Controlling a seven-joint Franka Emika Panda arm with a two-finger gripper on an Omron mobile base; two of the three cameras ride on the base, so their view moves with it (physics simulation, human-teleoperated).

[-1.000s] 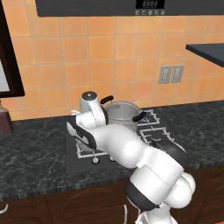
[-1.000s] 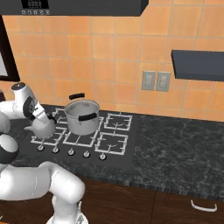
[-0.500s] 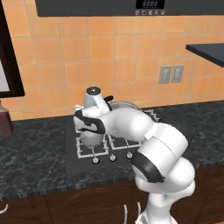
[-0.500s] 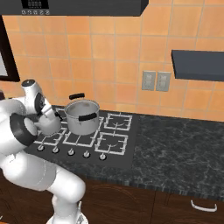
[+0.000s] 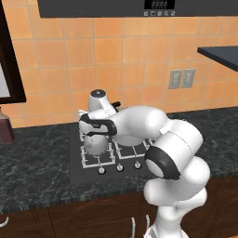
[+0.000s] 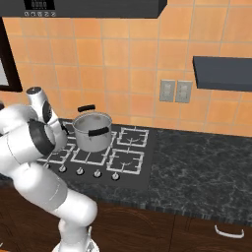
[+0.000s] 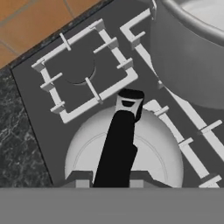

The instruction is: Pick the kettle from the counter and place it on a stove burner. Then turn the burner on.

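The small silver kettle (image 5: 94, 146) hangs from my gripper (image 5: 96, 132) over the front-left stove burner (image 5: 98, 158) of the black cooktop. I cannot tell whether its base touches the grate. In the hand view the kettle (image 7: 83, 148) sits right below the camera. Its black arched handle (image 7: 119, 144) runs up between the two fingertips of my gripper (image 7: 111, 180), which is shut on it. Beyond the kettle lies a bare burner grate (image 7: 81, 70). The dark marbled counter (image 5: 32, 167) surrounds the cooktop.
A larger steel pot (image 6: 92, 132) with black side handles stands on the burner beside the kettle, close by in the hand view (image 7: 192, 52). Small silver knobs (image 5: 119, 167) line the cooktop's front edge. A dark red bottle (image 5: 5, 126) stands at the far left.
The arm's elbow has swung up and to the right while the hand stayed over the left burners. The kettle, still held, has shifted slightly to the right.
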